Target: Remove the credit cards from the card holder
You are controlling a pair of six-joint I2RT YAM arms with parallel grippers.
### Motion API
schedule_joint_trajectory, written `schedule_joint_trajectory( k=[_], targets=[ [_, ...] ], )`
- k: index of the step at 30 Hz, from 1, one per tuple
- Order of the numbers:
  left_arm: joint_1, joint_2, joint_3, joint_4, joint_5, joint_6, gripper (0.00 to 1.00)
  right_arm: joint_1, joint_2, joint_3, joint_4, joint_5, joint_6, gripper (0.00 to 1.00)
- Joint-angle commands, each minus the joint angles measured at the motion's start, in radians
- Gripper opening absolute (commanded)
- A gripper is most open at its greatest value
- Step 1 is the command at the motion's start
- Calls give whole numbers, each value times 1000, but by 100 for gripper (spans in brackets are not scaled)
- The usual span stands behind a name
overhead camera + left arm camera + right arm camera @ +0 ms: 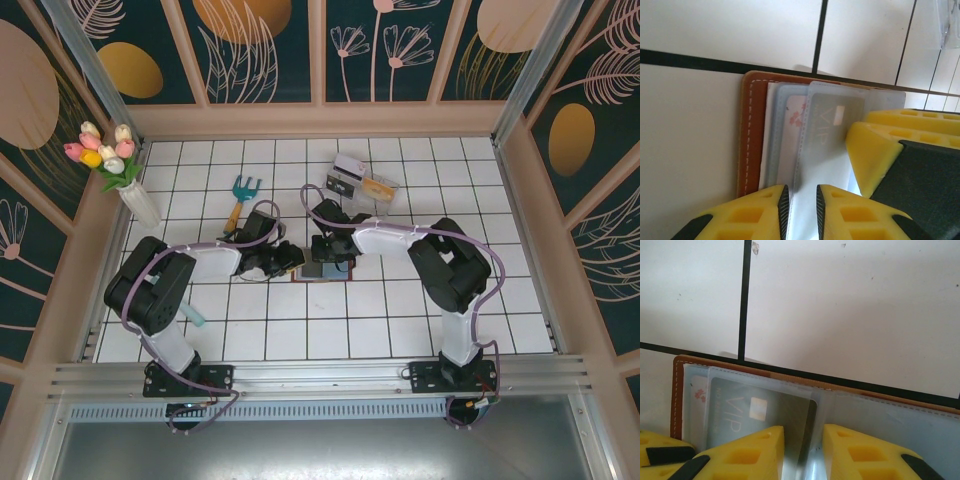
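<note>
The reddish-brown card holder (322,272) lies open on the white tiles, its leather edge (752,135) and blue-grey sleeves facing up. A dark VIP card (765,410) sits in a clear sleeve, its right edge poking out between my right gripper's (803,452) open fingers. A pale card with pink flowers (792,135) lies in a pocket beside it. My left gripper (802,212) stands narrowly open astride a sleeve's stitched edge, and the dark card (832,125) lies just beyond it. Both grippers (293,258) (328,255) meet over the holder.
A teal-headed garden fork (240,200) lies behind my left arm. A clear plastic box (362,182) sits at the back centre. A vase of tulips (135,195) stands at the far left by the wall. The right gripper's yellow finger (875,150) crowds the left wrist view.
</note>
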Motion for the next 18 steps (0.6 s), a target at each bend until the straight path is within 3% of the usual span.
schedule_joint_trajectory(
  k=[1, 5, 12, 18],
  targets=[
    [-6, 41, 22, -77, -16, 41, 26, -6, 26, -66, -33, -15, 6, 29],
    [-6, 48, 29, -120, -34, 64, 28, -22, 8, -90, -7, -50, 17, 27],
    [-16, 80, 57, -99, 84, 99, 30, -23, 22, -95, -4, -68, 18, 26],
    [-26, 70, 81, -124, 104, 144, 30, -31, 14, -106, 12, -89, 27, 25]
  ],
)
